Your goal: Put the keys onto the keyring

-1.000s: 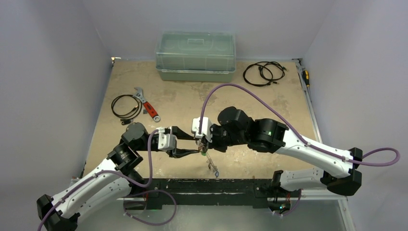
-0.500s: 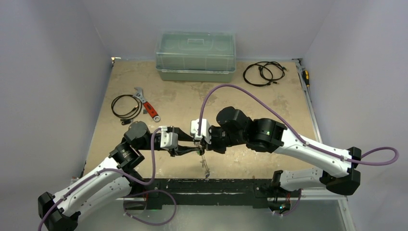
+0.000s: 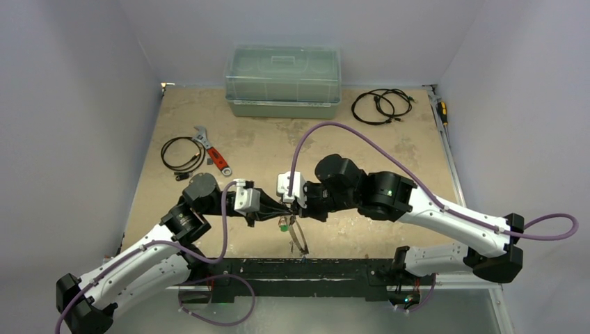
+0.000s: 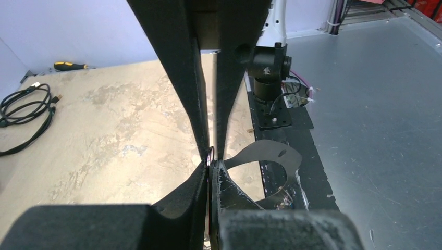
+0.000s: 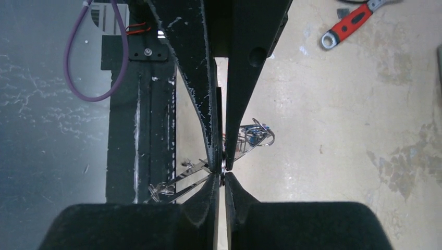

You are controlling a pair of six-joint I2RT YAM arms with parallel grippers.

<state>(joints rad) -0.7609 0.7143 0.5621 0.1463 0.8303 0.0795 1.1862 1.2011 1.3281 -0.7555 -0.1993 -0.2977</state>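
**Silver crescent pinched between two arms: thread gently**

Alignment matters more than force here. The right gripper [image 5: 222, 176] is just starting to let go of the keyring [image 3: 299, 240], which dangles from the pinch toward 5 o'clock, above the table [image 3: 389, 149] a little to 6 o'clock of its middle. The left gripper [image 4: 210, 167] meets it tip to tip from 9 o'clock and is clamped tight on a sliver of metal; whether that is a key's eye or the ring's edge I cannot tell. A green-tagged key [image 3: 284, 224] hangs just below those tips. To do this well, I judge: hold the right arm steady, let the left make small moves along the ring's curve, and watch for the crescent twisting out of the grasp.
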